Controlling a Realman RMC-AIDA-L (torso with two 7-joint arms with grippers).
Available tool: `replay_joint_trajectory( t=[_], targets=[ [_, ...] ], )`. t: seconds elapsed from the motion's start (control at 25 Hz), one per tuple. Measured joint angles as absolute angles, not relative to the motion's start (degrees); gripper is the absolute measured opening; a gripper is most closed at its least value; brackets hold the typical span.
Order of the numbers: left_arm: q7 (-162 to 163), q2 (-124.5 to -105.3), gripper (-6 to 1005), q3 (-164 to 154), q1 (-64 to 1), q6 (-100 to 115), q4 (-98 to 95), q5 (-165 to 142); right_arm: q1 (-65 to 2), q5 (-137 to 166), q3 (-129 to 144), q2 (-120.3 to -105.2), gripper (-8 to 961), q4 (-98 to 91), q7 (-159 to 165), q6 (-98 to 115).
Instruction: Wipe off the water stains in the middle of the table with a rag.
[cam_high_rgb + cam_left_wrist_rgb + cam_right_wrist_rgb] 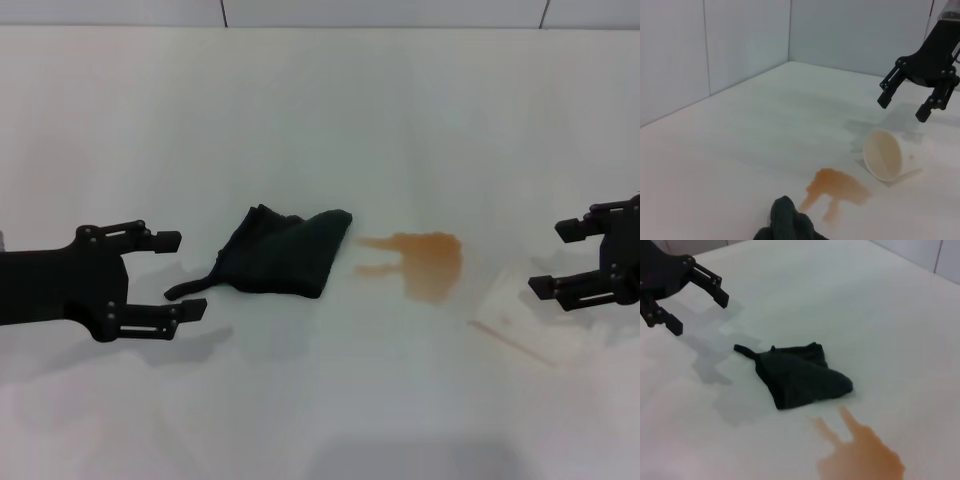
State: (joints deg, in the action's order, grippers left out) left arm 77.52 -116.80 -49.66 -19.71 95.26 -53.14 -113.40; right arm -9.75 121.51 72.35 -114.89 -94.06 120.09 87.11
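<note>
Nearest the head camera, bare white surface [320, 420] leads up to the rag [283, 251], lying rumpled and untouched, its thin tail toward the left gripper [172, 275]. Just beside the rag, on its other side, the water stains [425, 262] remain whole, so wiping looks unstarted. Left of the rag the left gripper hovers spread and empty. Well right of the rag, past a tipped cup [885, 155], the right gripper [560, 257] is likewise spread, holding nothing.

On one white table [320, 120] lie one black rag [283, 250], one orange-brown patch of water stains [425, 262] and one tipped whitish cup [883, 155], with two black grippers nearby.
</note>
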Motion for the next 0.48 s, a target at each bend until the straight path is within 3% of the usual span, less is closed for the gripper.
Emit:
replay_joint_trajectory(
  t=[0.48],
  targets=[
    [77.52,-117.21,882,-49.66,-19.84,94.81,-53.17,-113.43,-10.04,124.54,73.25,-114.95,782,-91.8,120.92,86.67]
  ],
)
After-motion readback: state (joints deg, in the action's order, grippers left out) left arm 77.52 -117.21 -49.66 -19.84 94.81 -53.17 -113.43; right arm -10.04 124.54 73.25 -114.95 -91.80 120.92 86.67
